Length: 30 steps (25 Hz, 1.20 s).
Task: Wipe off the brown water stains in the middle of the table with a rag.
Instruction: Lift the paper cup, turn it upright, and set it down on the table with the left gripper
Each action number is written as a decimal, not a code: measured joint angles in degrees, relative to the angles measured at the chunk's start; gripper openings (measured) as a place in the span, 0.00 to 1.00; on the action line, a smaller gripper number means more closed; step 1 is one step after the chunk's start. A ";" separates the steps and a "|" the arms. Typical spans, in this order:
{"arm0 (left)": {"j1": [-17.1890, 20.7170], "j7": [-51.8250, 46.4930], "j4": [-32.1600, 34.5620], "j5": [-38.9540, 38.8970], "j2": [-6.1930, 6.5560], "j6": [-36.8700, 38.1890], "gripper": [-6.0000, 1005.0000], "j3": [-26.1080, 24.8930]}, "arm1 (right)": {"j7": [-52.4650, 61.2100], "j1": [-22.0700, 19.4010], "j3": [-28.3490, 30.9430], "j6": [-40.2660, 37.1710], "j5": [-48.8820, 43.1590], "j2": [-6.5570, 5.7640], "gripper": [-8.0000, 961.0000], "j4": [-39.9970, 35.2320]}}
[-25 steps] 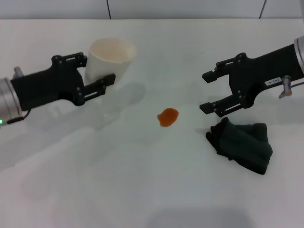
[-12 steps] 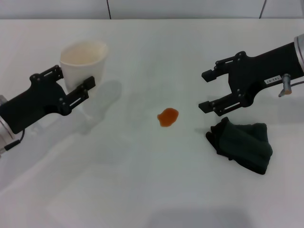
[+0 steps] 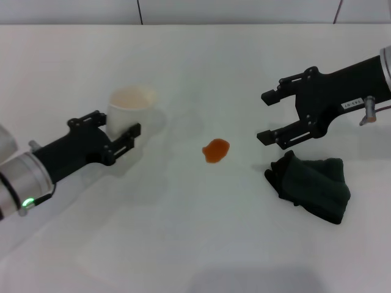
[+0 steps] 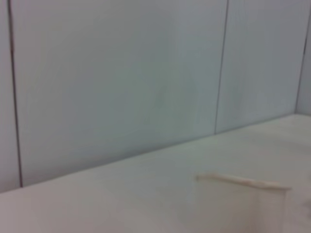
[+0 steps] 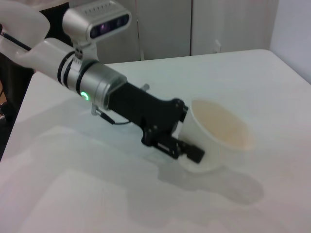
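Note:
The brown water stain (image 3: 215, 150) is a small orange-brown blot in the middle of the white table (image 3: 201, 238). The dark green rag (image 3: 311, 183) lies bunched to its right. My right gripper (image 3: 266, 116) is open and empty, hovering just beyond the rag's left end, right of the stain. My left gripper (image 3: 113, 131) is shut on a white paper cup (image 3: 128, 110), held tilted low at the table, left of the stain. The right wrist view shows the left gripper (image 5: 189, 132) on the cup (image 5: 221, 133). The left wrist view shows only the cup's rim (image 4: 243, 182).
A tiled wall (image 3: 232, 11) runs along the table's far edge. The left arm (image 3: 36, 171) reaches in from the front left and the right arm (image 3: 360, 79) from the right. Bare tabletop lies in front of the stain.
My left gripper has carried the cup leftward, then lowered it nearer to me, still tilted. The right gripper, rag and stain have not moved.

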 joint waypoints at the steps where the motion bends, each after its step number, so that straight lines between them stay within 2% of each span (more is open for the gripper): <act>1: -0.87 0.92 -1.39 0.00 0.00 -0.85 0.55 0.04 | -0.01 -0.08 0.00 0.00 0.00 0.03 0.83 0.01; 6: -3.15 3.85 -4.82 0.05 -0.07 -3.55 0.55 0.67 | -0.03 -0.32 0.00 0.06 0.00 0.05 0.83 0.04; 24: -2.91 2.25 -5.03 0.27 0.04 -5.33 0.58 0.69 | -0.27 -0.70 0.00 0.41 -0.01 0.01 0.83 0.19; 26: -3.19 1.90 -5.03 0.48 0.09 -5.33 0.76 0.79 | -0.28 -0.70 0.00 0.41 -0.01 0.03 0.83 0.23; 30: -3.83 -1.01 -4.04 0.71 0.19 -5.22 0.84 2.68 | -0.29 -0.70 0.00 0.46 -0.01 0.05 0.83 0.45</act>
